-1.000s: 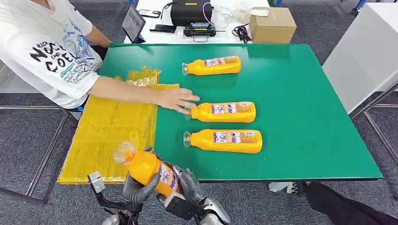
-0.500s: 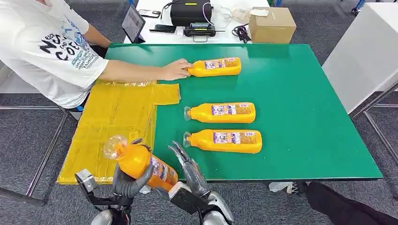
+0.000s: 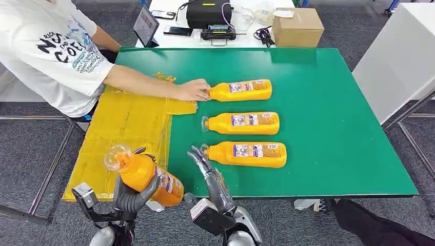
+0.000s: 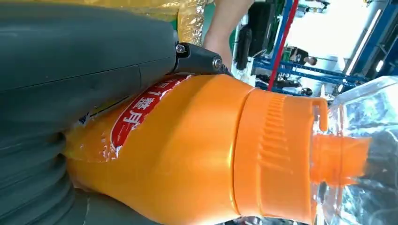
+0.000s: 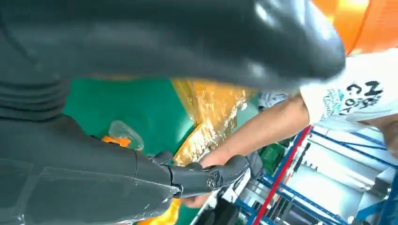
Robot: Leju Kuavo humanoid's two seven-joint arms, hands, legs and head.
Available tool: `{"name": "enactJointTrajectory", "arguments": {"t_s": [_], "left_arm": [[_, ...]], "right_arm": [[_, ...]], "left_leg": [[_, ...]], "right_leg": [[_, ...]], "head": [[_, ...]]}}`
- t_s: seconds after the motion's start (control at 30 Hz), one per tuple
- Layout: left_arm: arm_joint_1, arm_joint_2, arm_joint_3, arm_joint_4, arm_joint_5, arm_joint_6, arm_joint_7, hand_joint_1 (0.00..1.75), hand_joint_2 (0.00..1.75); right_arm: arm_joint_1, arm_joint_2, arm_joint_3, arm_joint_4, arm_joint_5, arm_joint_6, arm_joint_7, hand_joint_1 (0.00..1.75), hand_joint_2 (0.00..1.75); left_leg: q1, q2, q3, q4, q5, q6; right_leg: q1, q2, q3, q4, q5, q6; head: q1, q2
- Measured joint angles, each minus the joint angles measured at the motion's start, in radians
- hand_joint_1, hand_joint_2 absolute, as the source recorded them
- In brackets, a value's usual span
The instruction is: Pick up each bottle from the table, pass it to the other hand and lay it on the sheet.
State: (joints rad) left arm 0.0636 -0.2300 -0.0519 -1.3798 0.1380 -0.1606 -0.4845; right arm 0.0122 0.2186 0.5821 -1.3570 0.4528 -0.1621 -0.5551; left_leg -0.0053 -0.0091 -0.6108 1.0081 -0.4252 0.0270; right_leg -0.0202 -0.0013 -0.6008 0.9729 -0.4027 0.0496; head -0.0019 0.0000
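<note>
Nearest, off the table's (image 3: 328, 128) front edge, the left hand (image 3: 134, 196) grips the held bottle (image 3: 146, 176) round its body; that bottle tilts with its clear cap toward the yellow sheet (image 3: 123, 133), and its cap end overlaps the sheet's near corner; in the left wrist view the same bottle (image 4: 197, 150) lies against the grey thumb, its red-and-white label showing; just right of it the right hand (image 3: 208, 177) holds nothing, its fingers apart and reaching over the table's front edge toward the cap of the nearest lying bottle (image 3: 246, 154); the fingers (image 5: 206, 176) show dark and spread in the right wrist view; that bottle lies on its side on the green table, cap toward the sheet; just behind it lies the middle bottle (image 3: 243, 123), parallel; farther back lies the far bottle (image 3: 240, 90), whose cap end a person's hand (image 3: 192, 90) grasps, the arm crossing above the sheet; beyond the table's far edge stands a cardboard box (image 3: 297, 26).
</note>
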Motion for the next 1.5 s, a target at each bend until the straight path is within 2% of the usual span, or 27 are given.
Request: {"name": "enactJointTrajectory", "arguments": {"t_s": [0.17,0.2,0.3,0.4,0.57,0.67,0.8,1.07,1.5], "left_arm": [[-0.044,0.012,0.030,-0.015,-0.126,0.162,-0.054,1.75,1.75],[-0.060,0.018,0.038,-0.020,-0.176,0.221,-0.062,1.75,1.75],[-0.100,0.032,0.057,-0.038,-0.385,0.424,-0.082,1.75,1.75],[-0.164,0.051,0.059,-0.042,-0.725,0.644,-0.049,1.75,1.75],[-0.285,0.092,0.059,0.067,-1.275,0.837,0.085,1.75,1.75],[-0.357,0.113,0.059,0.166,-1.474,0.851,0.154,1.75,1.75],[-0.434,0.142,0.059,0.289,-1.574,0.853,0.201,1.75,1.75],[-0.480,0.164,0.058,0.391,-1.604,0.853,0.220,1.75,1.75],[-0.557,0.198,0.048,0.705,-1.583,0.766,0.237,1.75,1.75]], "right_arm": [[0.026,-0.012,-0.004,-0.088,-0.121,0.069,-0.074,0.00,0.00],[0.035,-0.013,-0.010,-0.117,-0.133,0.057,-0.093,0.00,1.75],[0.057,-0.013,-0.036,-0.192,-0.167,0.008,-0.120,0.00,1.75],[0.065,-0.011,-0.070,-0.261,-0.223,-0.038,-0.121,0.00,1.75],[0.052,-0.002,-0.087,-0.272,-0.248,-0.059,-0.136,0.00,1.75],[0.041,0.004,-0.087,-0.271,-0.245,-0.059,-0.136,0.00,1.75],[0.039,0.013,-0.087,-0.271,-0.246,-0.053,-0.135,0.00,1.75],[0.038,0.016,-0.088,-0.271,-0.248,-0.043,-0.132,0.00,1.75],[0.029,0.024,-0.088,-0.261,-0.257,0.006,-0.116,0.00,1.75]], "left_leg": [[0.000,0.000,0.000,0.000,0.000,0.000],[0.000,0.000,0.000,0.000,0.000,0.000],[0.000,0.000,0.000,0.000,0.000,0.000],[0.000,-0.002,0.000,0.000,0.002,0.001],[0.000,-0.001,0.001,0.000,0.002,0.001],[0.000,-0.001,0.001,0.000,0.002,0.001],[0.000,0.000,0.001,0.000,0.002,0.001],[0.000,-0.001,0.000,0.000,0.002,0.001],[0.000,0.000,0.000,0.000,0.002,0.001]], "right_leg": [[0.000,0.000,0.000,0.000,0.000,0.000],[0.000,0.000,0.000,0.000,0.000,0.000],[0.000,0.000,0.000,0.000,0.000,0.000],[0.000,-0.001,0.001,0.000,0.000,0.000],[0.000,0.000,0.001,0.000,0.001,0.000],[0.000,0.000,0.002,0.001,0.001,0.000],[0.000,0.000,0.001,0.001,0.001,0.000],[0.000,0.000,0.001,0.001,0.001,0.000],[0.000,0.000,0.000,0.001,0.001,0.000]], "head": [[0.000,0.000],[0.000,0.000],[0.000,0.000],[0.000,0.000],[0.000,0.000],[0.000,0.000],[0.000,0.000],[0.000,0.000],[0.000,0.000]]}}
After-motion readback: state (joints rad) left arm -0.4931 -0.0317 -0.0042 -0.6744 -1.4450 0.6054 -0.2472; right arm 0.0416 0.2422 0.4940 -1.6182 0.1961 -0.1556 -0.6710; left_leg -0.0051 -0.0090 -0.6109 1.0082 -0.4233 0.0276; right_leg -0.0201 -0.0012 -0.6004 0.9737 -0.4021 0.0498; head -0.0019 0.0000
